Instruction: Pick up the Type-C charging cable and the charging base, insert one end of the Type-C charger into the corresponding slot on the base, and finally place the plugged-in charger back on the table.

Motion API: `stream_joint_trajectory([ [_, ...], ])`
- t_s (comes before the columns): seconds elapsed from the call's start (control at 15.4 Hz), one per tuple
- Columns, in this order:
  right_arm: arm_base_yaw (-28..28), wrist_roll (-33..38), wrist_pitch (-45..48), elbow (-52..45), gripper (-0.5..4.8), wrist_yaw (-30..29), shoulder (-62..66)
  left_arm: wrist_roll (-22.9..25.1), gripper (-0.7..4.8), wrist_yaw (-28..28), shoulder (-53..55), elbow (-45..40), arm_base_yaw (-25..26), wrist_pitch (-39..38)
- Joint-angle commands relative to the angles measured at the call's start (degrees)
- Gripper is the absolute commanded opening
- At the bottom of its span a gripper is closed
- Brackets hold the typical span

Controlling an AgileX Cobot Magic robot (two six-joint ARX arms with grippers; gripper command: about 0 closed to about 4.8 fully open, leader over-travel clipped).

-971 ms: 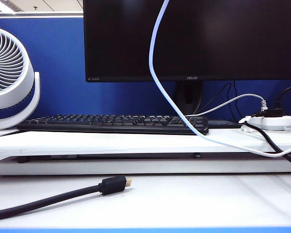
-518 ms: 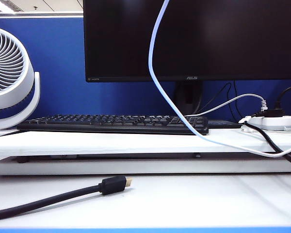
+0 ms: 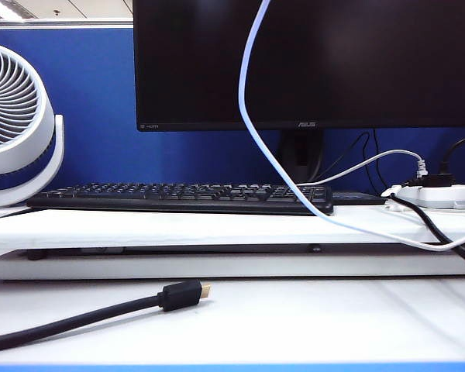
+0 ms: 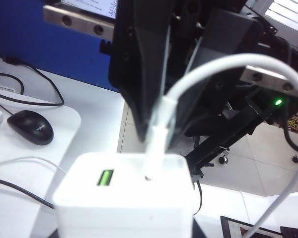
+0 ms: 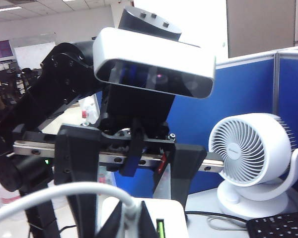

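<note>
Left wrist view shows my left tool [image 4: 124, 237] holding the small white boxy charging base [image 4: 124, 198], only the dark edge of the tool peeking out under the block. The base's face carries a green rectangular port [image 4: 105, 177], and just beside it the white plug of the thin white Type-C charging cable [image 4: 223, 67] stands in the slot [image 4: 149, 177]. My right tool [image 4: 159, 130] comes down from above with its black fingers [image 4: 141, 89] pinched shut on that plug. The cable arches away from the grip and drops off to one side.

From the right wrist view, my right tool [image 5: 126, 218] pinches the cable [image 5: 54, 196] right over the white base [image 5: 176, 220], with the left arm's black fingers standing on either side of the block. A round white desk fan [image 5: 251, 153] sits behind.

On the exterior view neither tool appears; the white cable [image 3: 252, 132] hangs down from the top across a black monitor [image 3: 306, 62] and trails over the raised shelf of the white tabletop [image 3: 294, 318]. A thick black cable with a gold-tipped plug [image 3: 178, 295] lies on the tabletop.
</note>
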Motion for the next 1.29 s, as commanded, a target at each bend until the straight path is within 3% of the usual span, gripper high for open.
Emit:
stream_joint_trajectory([
  [0.06,2.64,-2.6,-11.39,-1.03,-0.02,-5.44,0.68,-1.95,-0.06,-0.17,-0.11,0.83,-0.07,10.08],
  [0.91,2.56,-5.66,-18.45,-1.01,-0.01,-5.6,0.13,-1.46,-0.06,-1.27,-0.15,0.83,-0.02,10.25],
  [0.97,2.47,-5.27,-17.81,-1.01,1.4,-5.31,0.11,-1.46,-0.06,-1.27,-0.15,0.83,-0.02,10.21],
  [1.1,2.47,-2.95,-16.57,-0.92,3.1,-3.45,0.09,-1.33,-0.06,-1.29,-0.15,0.83,-0.02,10.12],
  [1.29,1.18,-2.93,-14.82,0.94,3.06,-0.76,-0.44,-0.09,-0.06,-1.27,-0.15,0.83,-0.02,8.31],
])
